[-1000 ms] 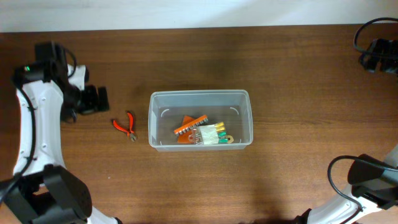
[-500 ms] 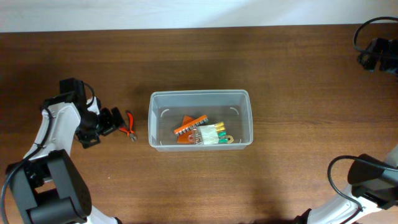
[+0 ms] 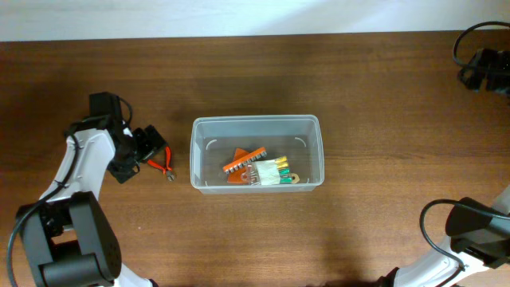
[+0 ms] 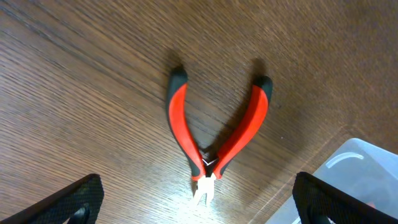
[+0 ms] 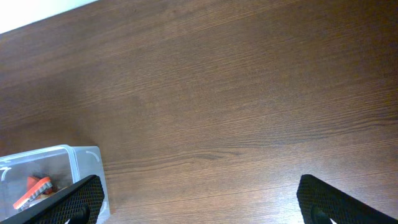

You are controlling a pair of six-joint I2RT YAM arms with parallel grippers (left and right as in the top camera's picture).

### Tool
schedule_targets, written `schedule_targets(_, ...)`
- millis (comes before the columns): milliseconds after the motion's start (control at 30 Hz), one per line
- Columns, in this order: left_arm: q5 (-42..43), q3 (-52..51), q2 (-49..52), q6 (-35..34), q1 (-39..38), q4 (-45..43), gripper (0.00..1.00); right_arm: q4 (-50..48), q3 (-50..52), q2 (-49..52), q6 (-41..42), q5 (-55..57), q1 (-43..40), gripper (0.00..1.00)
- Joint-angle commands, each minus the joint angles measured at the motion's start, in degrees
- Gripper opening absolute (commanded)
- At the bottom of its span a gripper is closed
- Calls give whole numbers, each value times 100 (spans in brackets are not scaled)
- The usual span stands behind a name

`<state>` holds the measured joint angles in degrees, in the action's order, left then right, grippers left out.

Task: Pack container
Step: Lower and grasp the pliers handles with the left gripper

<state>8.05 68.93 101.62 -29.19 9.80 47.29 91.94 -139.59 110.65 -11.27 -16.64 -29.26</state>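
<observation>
Container [image 3: 256, 120] sits on the table [image 3: 374, 96], small tools [image 3: 259, 169] inside. Pliers [image 4: 214, 140] lie flat just left of it. My left gripper [image 4: 199, 202] hovers over them, fingers spread wide, holding nothing. My right gripper [image 5: 199, 199], also spread, is well right of container.

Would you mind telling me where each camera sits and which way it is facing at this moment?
Overhead: fixed above the table, looking straight down on the container, red pliers and left gripper.
Left wrist: close above the pliers, looking down; left fingertips show at the bottom corners.
Right wrist: above bare table, looking down; right fingertips show at the bottom corners.
Shared: both wrist views catch a corner of the container.
</observation>
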Motion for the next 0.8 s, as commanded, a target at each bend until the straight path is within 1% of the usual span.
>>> schedule_targets(0, -345, -28, 4, -173, -96, 22, 99, 0, 31, 9, 24, -96, 2, 99)
schedule_targets(133, -494, -76, 44, -334, -101, 50, 99, 0, 31, 9, 24, -96, 2, 99)
schedule_targets(267, -555, -101, 170, -358, -103, 59, 99, 0, 31, 9, 24, -96, 2, 99)
schedule_targets(567, -562, -151, 800, -363, -74, -9, 99, 2, 31, 9, 24, -96, 2, 99)
schedule_targets(767, -695, -151, 911, -400, 66, -35, 99, 24, 31, 9, 24, -96, 2, 99)
